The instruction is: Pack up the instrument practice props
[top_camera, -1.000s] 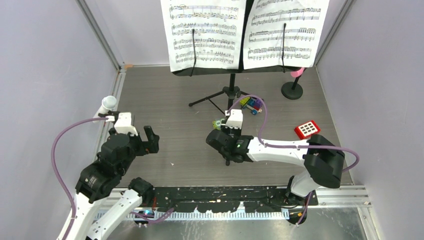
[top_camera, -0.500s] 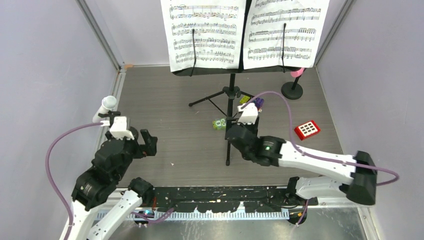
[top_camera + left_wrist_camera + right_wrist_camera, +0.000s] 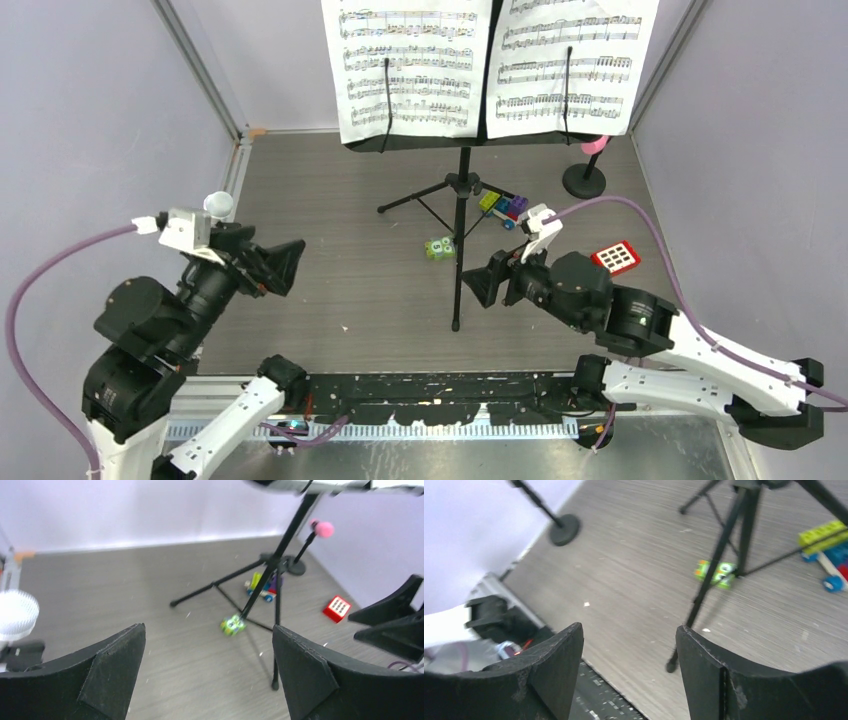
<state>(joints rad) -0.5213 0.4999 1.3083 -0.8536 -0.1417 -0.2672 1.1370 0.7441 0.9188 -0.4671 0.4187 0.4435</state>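
The black music desk (image 3: 470,140) carries two white sheet-music pages (image 3: 412,65) at the back, on tripod legs (image 3: 458,270). A pink microphone (image 3: 597,145) sits on its round-based mount (image 3: 584,183) at the back right. Beside the left wall is a white microphone (image 3: 218,204). My right gripper (image 3: 492,287) is open and empty, just right of the near tripod leg (image 3: 706,590), with the leg's foot close to its right finger. My left gripper (image 3: 290,265) hangs open and empty, pointing toward the tripod (image 3: 270,565). A second round-based mount (image 3: 563,529) shows in the right wrist view.
A green toy block (image 3: 438,248) lies by the tripod's near leg. Colourful blocks (image 3: 503,206) sit right of the tripod. A red keypad (image 3: 614,258) lies behind my right arm. Purple walls close in both sides, and a black rail (image 3: 440,395) runs along the near edge.
My right gripper has opened and risen. My left arm has risen and turned its gripper toward the tripod.
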